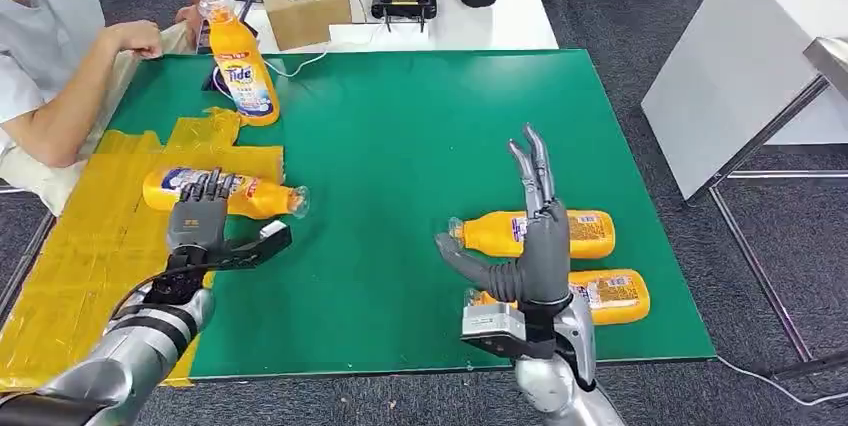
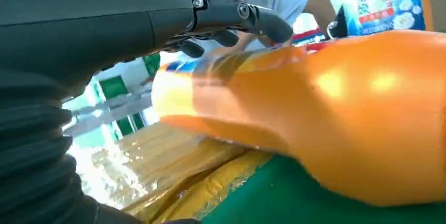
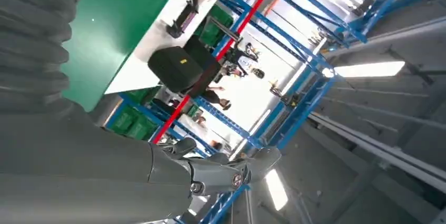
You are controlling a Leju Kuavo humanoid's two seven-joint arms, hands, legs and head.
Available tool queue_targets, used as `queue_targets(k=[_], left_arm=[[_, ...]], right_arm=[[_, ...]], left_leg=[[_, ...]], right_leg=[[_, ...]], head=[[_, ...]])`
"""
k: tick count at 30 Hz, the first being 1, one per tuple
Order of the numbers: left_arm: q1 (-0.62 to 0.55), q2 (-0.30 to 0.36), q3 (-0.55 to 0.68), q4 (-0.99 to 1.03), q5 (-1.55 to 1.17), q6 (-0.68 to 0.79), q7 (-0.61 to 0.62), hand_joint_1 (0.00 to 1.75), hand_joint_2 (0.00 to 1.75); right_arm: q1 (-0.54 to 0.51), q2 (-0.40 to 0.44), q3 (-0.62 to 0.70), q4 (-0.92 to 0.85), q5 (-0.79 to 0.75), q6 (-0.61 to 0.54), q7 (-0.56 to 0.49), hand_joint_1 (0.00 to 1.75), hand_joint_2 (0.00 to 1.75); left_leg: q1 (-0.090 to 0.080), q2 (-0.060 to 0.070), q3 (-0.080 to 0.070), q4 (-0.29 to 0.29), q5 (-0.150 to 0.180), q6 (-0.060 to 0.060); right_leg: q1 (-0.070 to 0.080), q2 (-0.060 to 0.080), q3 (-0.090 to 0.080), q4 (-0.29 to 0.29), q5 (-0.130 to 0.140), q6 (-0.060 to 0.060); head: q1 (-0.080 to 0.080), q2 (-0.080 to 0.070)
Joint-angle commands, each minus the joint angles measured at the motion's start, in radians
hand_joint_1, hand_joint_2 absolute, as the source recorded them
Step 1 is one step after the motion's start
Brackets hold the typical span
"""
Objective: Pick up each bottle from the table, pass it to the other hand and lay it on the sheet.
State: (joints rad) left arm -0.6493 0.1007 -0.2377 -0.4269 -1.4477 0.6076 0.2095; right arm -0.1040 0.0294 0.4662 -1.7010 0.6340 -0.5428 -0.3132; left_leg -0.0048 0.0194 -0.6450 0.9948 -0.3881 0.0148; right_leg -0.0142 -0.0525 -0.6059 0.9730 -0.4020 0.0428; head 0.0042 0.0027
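Bottles lie side by side on the green table, long axes crosswise, just beyond the open, upright right hand. The empty left hand hovers beside a bottle on the yellow sheet.

Bare green mat between hands gives free passage; upright bottle & person's arm crowd sheet's far end.

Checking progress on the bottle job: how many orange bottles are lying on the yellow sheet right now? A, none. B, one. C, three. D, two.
B: one lying bottle rests on the yellow sheet by the left hand; two bottles lie on the green mat, and one stands upright.
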Motion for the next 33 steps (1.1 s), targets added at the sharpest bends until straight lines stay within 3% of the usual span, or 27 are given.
queue_targets(k=[1,3,5,6,7,10,15,33], left_arm=[[0.243,-0.092,0.189,-0.543,-0.028,0.09,-0.18,0.0,1.75],[0.315,-0.143,0.234,-0.697,-0.014,0.09,-0.242,0.0,1.75],[0.367,-0.214,0.278,-0.805,0.16,0.09,-0.399,0.0,1.75],[0.388,-0.216,0.222,-0.8,0.355,0.042,-0.448,0.0,1.75],[0.438,-0.179,0.142,-0.929,0.613,-0.118,-0.482,0.0,1.75],[0.509,-0.135,0.042,-1.084,0.676,-0.149,-0.479,0.0,1.75],[0.52,-0.13,-0.01,-1.091,0.702,-0.151,-0.506,0.0,1.75],[0.499,-0.129,-0.064,-1.086,0.769,-0.155,-0.54,0.0,1.75]], right_arm=[[-0.044,-0.072,-0.002,0.135,0.227,0.066,0.141,0.0,1.75],[-0.065,-0.101,-0.007,0.158,0.293,0.096,0.187,0.0,1.75],[-0.088,-0.147,-0.022,0.19,0.382,0.187,0.274,0.0,1.75],[-0.101,-0.189,-0.028,0.212,0.426,0.284,0.331,0.0,1.75],[-0.109,-0.234,-0.04,0.23,0.468,0.353,0.37,0.0,1.75],[-0.117,-0.299,-0.089,0.317,0.466,0.411,0.358,0.0,1.75],[-0.133,-0.326,-0.099,0.385,0.493,0.437,0.349,0.0,1.75],[-0.214,-0.321,-0.118,0.557,0.49,0.423,0.335,0.0,1.75]], left_leg=[[0.001,0.0,0.008,-0.001,-0.003,-0.001],[0.001,0.0,0.007,-0.001,-0.004,-0.001],[0.001,-0.002,0.007,0.001,-0.004,0.0],[0.001,-0.003,0.006,0.001,-0.004,0.0],[0.001,-0.003,0.007,0.001,-0.005,0.001],[-0.001,0.001,0.004,0.001,-0.005,0.001],[-0.002,-0.003,0.002,0.0,-0.004,0.003],[-0.001,-0.002,0.004,0.001,-0.005,0.002]], right_leg=[[0.0,0.005,0.008,-0.003,-0.002,-0.001],[0.0,0.005,0.008,-0.003,-0.002,-0.001],[0.0,0.003,0.007,-0.002,-0.003,0.0],[0.0,0.002,0.007,-0.002,-0.003,0.0],[-0.001,0.003,0.009,-0.003,-0.003,0.0],[-0.002,0.006,0.005,-0.003,-0.001,0.0],[-0.003,0.001,0.003,-0.002,-0.002,0.001],[-0.002,0.003,0.005,-0.002,-0.002,0.0]], head=[[0.0,0.0],[-0.001,0.0],[0.0,0.0],[0.0,0.0],[0.0,0.0],[0.0,0.0],[0.0,0.0],[0.0,0.0]])
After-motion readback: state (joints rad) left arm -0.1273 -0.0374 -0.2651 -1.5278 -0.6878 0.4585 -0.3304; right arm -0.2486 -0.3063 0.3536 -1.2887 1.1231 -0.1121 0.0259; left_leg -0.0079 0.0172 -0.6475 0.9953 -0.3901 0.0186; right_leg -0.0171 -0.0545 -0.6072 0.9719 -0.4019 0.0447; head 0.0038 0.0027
